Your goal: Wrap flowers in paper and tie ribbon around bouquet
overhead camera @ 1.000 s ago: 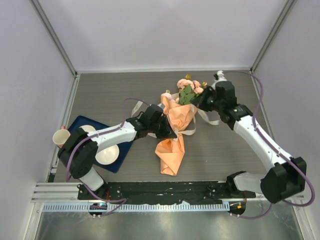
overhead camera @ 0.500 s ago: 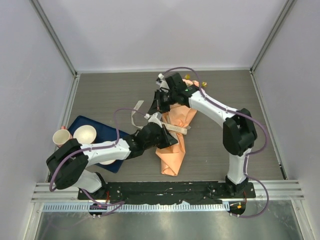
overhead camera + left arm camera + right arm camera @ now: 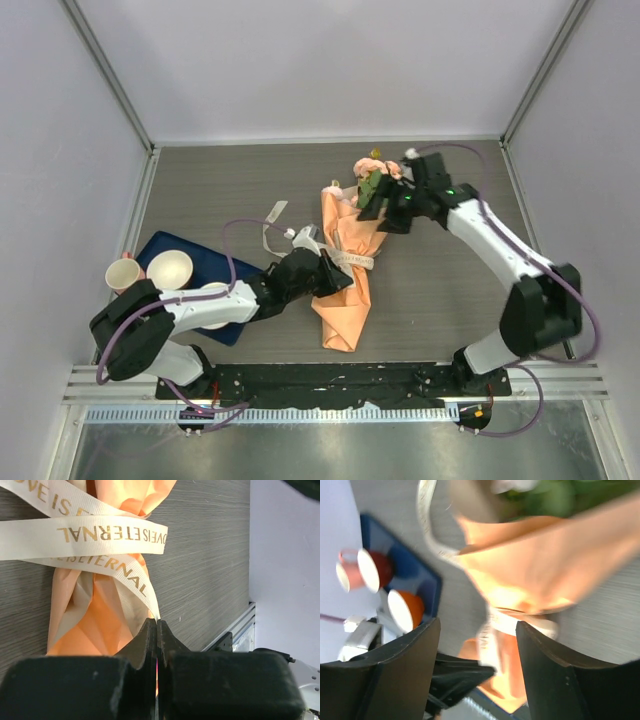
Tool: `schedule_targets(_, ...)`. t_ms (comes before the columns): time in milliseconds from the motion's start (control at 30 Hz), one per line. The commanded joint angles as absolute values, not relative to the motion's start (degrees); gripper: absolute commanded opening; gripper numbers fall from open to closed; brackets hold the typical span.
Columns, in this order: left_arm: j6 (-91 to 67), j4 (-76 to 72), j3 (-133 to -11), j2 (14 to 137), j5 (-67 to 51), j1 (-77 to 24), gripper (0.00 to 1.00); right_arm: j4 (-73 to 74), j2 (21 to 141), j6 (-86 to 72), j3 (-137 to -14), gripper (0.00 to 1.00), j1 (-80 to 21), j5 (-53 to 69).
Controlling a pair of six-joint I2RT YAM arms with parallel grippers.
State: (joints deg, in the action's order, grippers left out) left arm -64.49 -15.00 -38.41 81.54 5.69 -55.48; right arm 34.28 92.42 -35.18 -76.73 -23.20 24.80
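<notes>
The bouquet lies mid-table: pale pink flowers (image 3: 378, 172) with green leaves poke out of a cone of orange paper (image 3: 343, 300). The cream ribbon (image 3: 356, 260) crosses the cone's waist, and a loose tail (image 3: 271, 214) trails off to the left. My left gripper (image 3: 336, 277) sits against the cone's left side, shut on a ribbon strand that runs into its tips (image 3: 157, 622); the ribbon (image 3: 95, 535) carries gold lettering. My right gripper (image 3: 386, 207) hovers open over the cone's upper part below the flowers, with blurred paper (image 3: 540, 565) and ribbon (image 3: 520, 625) beyond its fingers (image 3: 560, 675).
A dark blue tray (image 3: 205, 258) lies at the left with a white bowl (image 3: 170, 268) and a pink cup (image 3: 124, 273) on it; the left arm crosses its right part. Walls close off the far and side edges.
My right gripper swung from the flowers' right side across to the bouquet's left and back over the cone, and its jaws have opened. The ribbon now crosses the cone. The left gripper stays shut.
</notes>
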Motion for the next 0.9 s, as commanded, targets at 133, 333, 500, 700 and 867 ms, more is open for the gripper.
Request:
schedule_targets(133, -65.9, -13.2, -44.8, 83.7, 2.0, -55.5, 0.00, 9.5, 73.0, -51.3, -45.9, 0.65, -15.3, 18.6)
schedule_targets(333, -66.6, -10.0, -46.1, 83.3, 1.7, -55.1, 0.00, -1.3, 73.8, -49.5, -38.8, 0.38, -15.3, 19.3)
schedule_targets(500, -67.7, -9.6, -45.4, 83.2, 1.7, -54.8, 0.00, -4.7, 75.3, -49.0, -37.9, 0.47, -15.6, 21.7)
schedule_targets(700, -67.9, -8.3, -45.0, 83.3, 1.9, -54.7, 0.00, -3.7, 80.7, -44.8, -40.2, 0.52, -17.1, 27.1)
schedule_targets(867, -67.3, -7.2, -45.9, 83.2, 1.0, -54.5, 0.00, -3.0, 81.9, -42.0, -41.9, 0.51, -20.1, 28.6)
